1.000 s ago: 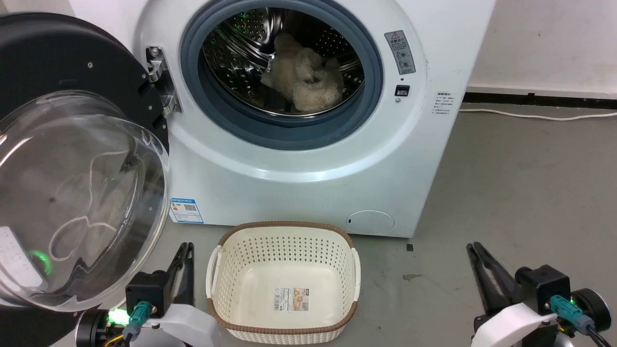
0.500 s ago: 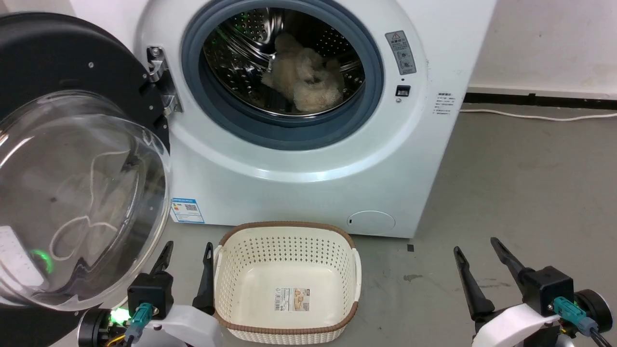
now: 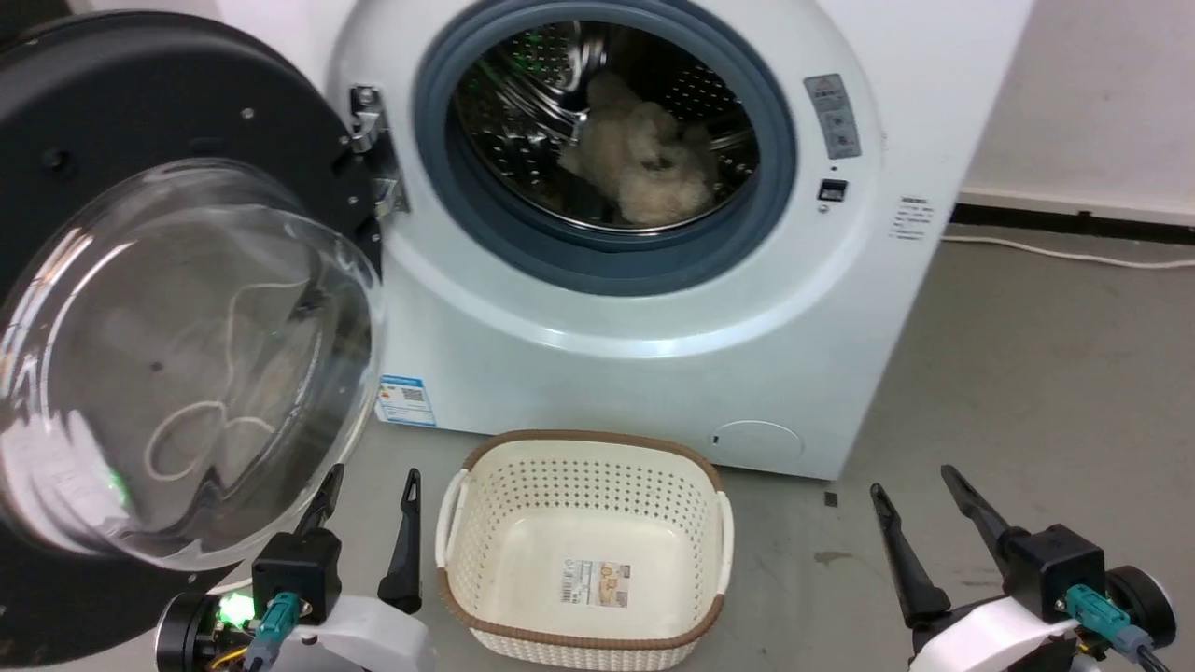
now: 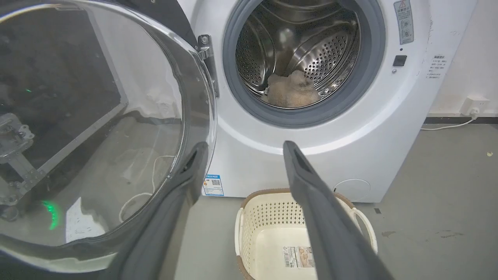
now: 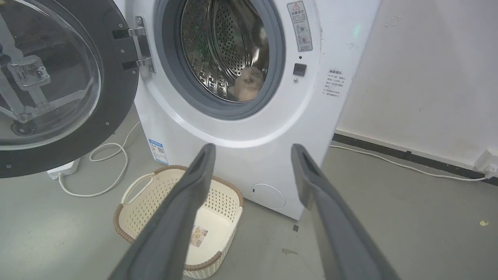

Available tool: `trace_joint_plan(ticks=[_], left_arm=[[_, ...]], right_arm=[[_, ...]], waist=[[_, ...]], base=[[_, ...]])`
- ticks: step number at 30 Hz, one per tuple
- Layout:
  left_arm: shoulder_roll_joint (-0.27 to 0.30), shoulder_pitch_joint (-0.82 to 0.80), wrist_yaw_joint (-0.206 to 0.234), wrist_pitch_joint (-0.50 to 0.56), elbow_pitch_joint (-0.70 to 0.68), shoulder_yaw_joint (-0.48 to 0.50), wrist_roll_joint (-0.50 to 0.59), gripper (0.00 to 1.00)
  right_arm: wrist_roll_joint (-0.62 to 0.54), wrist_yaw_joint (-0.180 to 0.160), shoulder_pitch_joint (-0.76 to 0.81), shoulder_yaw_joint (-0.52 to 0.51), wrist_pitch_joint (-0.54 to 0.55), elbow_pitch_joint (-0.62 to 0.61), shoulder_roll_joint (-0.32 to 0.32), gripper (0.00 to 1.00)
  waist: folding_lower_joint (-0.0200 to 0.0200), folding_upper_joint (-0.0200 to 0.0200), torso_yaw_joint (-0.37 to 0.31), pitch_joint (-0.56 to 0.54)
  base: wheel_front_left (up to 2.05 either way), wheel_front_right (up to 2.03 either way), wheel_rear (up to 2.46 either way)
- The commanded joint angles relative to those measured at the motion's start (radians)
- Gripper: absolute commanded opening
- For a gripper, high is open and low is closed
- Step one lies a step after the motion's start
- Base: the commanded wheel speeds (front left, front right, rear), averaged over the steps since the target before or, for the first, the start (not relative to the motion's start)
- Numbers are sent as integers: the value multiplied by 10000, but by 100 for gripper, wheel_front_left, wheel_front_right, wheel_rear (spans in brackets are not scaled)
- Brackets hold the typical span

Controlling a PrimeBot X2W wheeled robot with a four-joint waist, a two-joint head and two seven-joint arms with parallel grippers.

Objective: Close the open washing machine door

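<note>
Jaws of left gripper (image 3: 372,474) and right gripper (image 3: 911,480) had parted, empty, before the washing machine (image 3: 635,373); washing machine door (image 3: 187,327) stood open.

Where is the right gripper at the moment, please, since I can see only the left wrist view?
Observer: In the head view the right gripper is open, low over the floor, right of the basket.
Operator: Thank you. Is it near the door?
Observer: No. The door stands open at the left of the washing machine, and the basket and the open left gripper lie between them.
</note>
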Motion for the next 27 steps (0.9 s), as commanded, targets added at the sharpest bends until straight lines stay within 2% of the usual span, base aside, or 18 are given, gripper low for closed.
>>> trace_joint_plan(ticks=[1, 27], left_arm=[[80, 51, -33, -110, 23, -29, -3, 100], [197, 347, 120, -654, -278, 125, -110, 100]], right_arm=[[98, 2, 149, 45, -108, 32, 9, 100], [275, 4, -394, 1181, -650, 775, -58, 100]], waist=[[0, -1, 146, -27], [0, -1, 1457, 57]], base=[[0, 0, 0], [0, 0, 0]])
